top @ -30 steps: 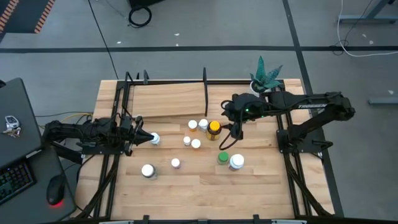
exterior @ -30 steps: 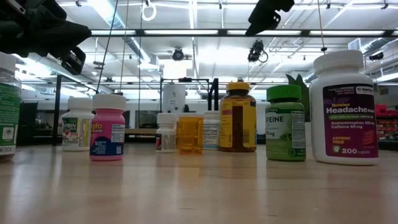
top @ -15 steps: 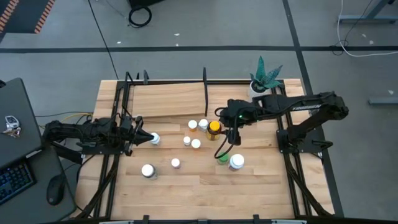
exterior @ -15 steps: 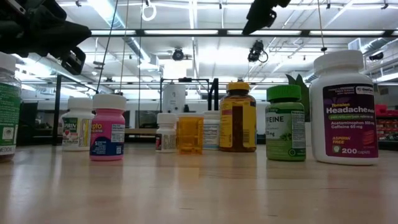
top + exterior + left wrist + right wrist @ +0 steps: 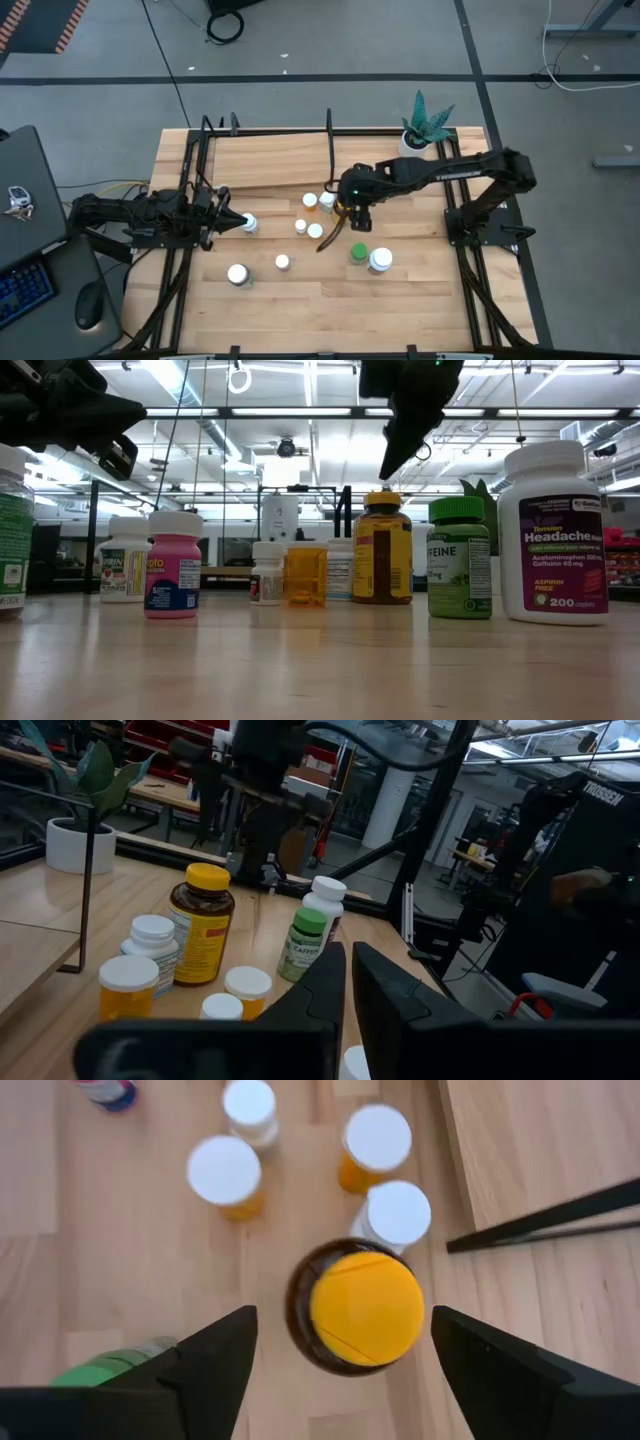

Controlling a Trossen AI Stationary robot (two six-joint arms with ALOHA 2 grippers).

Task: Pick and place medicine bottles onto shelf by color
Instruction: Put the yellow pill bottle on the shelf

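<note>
The medicine bottles stand upright on the table. A taller amber bottle with a yellow cap [image 5: 365, 1308] stands among white-capped ones [image 5: 310, 201], with a green bottle [image 5: 357, 254] and a big white bottle [image 5: 380, 261] nearer the front. My right gripper [image 5: 342, 1320] hangs open above the yellow cap [image 5: 382, 497], pointing steeply down, one finger on either side and clear of it. At the left, my left gripper [image 5: 228, 222] is shut and level, its tips by a white-capped bottle [image 5: 249, 223]. The shelf [image 5: 270, 160] lies at the far left.
A white pot with a green plant [image 5: 422, 135] stands at the far right corner. Two white-capped orange bottles [image 5: 225, 1175] and a white one [image 5: 398, 1212] crowd close around the amber bottle. A pink bottle [image 5: 173, 565] stands nearer the left. Black shelf rods [image 5: 330, 150] border the board.
My right gripper has gone toward the table's left and down, tipping more steeply downward. It has come from higher up to just above the amber bottle's yellow cap. No bottle has moved.
</note>
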